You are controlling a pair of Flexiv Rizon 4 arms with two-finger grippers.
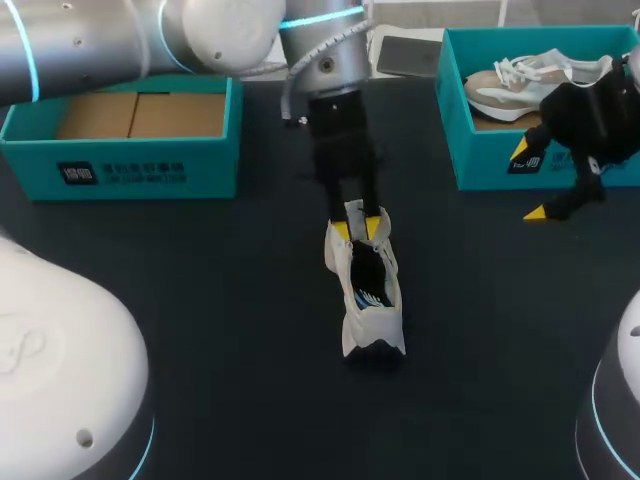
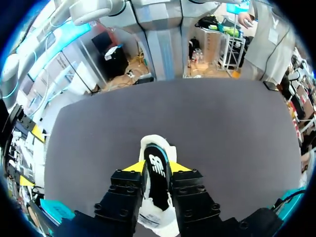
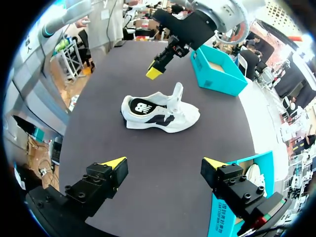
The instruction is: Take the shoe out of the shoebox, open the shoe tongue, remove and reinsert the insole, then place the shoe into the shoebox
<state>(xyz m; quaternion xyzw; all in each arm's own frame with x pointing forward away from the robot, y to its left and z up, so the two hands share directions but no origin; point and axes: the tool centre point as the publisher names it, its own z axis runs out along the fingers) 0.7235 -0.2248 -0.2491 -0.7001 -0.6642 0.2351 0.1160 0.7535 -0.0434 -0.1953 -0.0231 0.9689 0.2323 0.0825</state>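
A white shoe (image 1: 372,322) with a black insole (image 2: 157,173) inside lies on the dark table, heel toward me and tongue (image 3: 177,93) standing up. My left gripper (image 1: 358,228) comes down on its far, tongue end. In the left wrist view the left gripper (image 2: 157,167) has a yellow-tipped finger (image 2: 132,167) pressed to each side of the shoe (image 2: 158,144), so it is shut on it. My right gripper (image 1: 528,181) hangs wide open in front of the right shoebox (image 1: 480,170). The right wrist view shows the right gripper (image 3: 164,163) holding nothing, well short of the shoe (image 3: 163,117).
The right teal shoebox holds a second pale shoe (image 1: 530,85). A matching teal box (image 1: 120,165) with a cardboard insert stands at the back left, also visible as the box (image 3: 219,74) past the shoe. Bare table surrounds the shoe.
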